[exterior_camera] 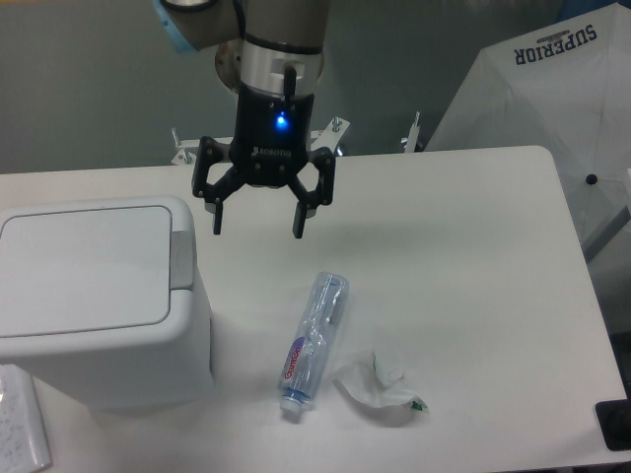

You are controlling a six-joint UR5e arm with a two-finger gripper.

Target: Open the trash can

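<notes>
The trash can (99, 305) is a big boxy white bin at the left of the table, its flat lid (84, 266) lying shut and the grey push tab (182, 256) on its right edge. My gripper (257, 232) hangs just right of the tab and slightly behind it, above the table, fingers pointing down and spread wide open with nothing between them. A blue light glows on the gripper body.
A crushed clear plastic bottle (314, 338) lies right of the bin, with a crumpled white wrapper (380, 386) beside it. A white sheet (22, 424) lies at the bottom left corner. A white umbrella (552, 89) stands beyond the table's right edge.
</notes>
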